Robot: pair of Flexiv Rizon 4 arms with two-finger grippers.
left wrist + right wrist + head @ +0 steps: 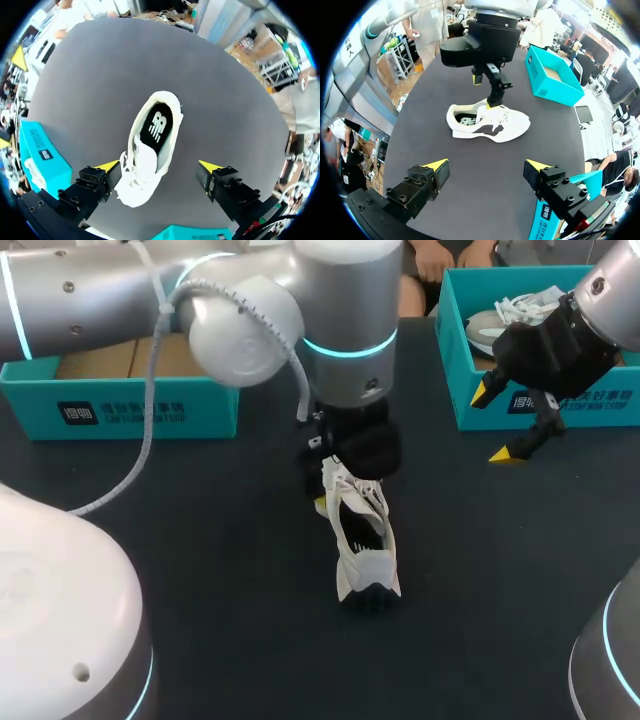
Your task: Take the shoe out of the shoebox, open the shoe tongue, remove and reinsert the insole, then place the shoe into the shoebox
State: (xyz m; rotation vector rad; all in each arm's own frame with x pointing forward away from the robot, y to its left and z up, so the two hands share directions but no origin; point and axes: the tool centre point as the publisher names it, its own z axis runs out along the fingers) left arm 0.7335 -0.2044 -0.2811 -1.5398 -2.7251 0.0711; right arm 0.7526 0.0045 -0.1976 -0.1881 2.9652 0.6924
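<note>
Shoe (365,540): white low trainer, upright on its sole near the middle of the table (200,590). Toe toward the far edge, heel toward the near edge, outside both shoeboxes.
Insole (156,127): seated inside, its dark heel patch showing through the collar.
Left gripper (159,166): above the toe end, fingers spread wide with the forefoot between them. One tip is just beside the laces, and nothing is clamped.
Right gripper (487,165): above the table near its far right corner, fingers apart, empty.
Shoeboxes: two teal ones along the far edge, the left shoebox (120,405) and the right shoebox (560,405).
Handling (judged): light. The upper is soft and yielding and the sole stiffer, so the shoe may slide or tip if pulled with one gripper.
Hold (judged): pinch the tongue (145,157) at its free top edge and steady the shoe at the heel collar. The insole is thin and floppy, best lifted at its heel edge.
</note>
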